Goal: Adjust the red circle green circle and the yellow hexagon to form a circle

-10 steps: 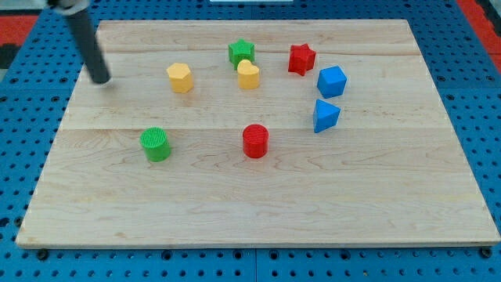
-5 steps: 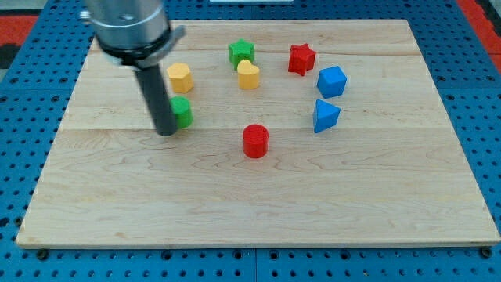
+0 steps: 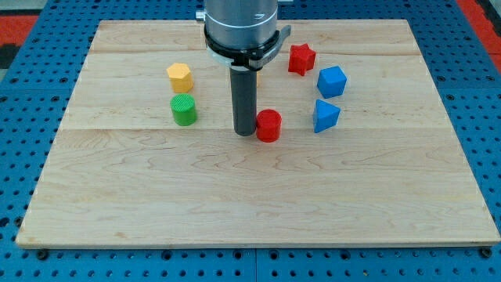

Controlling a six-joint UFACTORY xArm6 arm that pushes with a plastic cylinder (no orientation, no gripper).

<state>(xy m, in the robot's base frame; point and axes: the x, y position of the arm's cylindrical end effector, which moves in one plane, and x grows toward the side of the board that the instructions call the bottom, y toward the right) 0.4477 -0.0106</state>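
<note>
Under me lies a pale wooden board of long planks joined side by side, its grain running left to right. Around it on every side spreads a blue pegboard surface dotted with regular holes, with red patches at the far left and far right corners. The light is even and soft.

My tip rests on the board, the dark rod upright beneath the grey arm housing.

My tip seemingly touches the red circle, blocking rightward passage.
</note>
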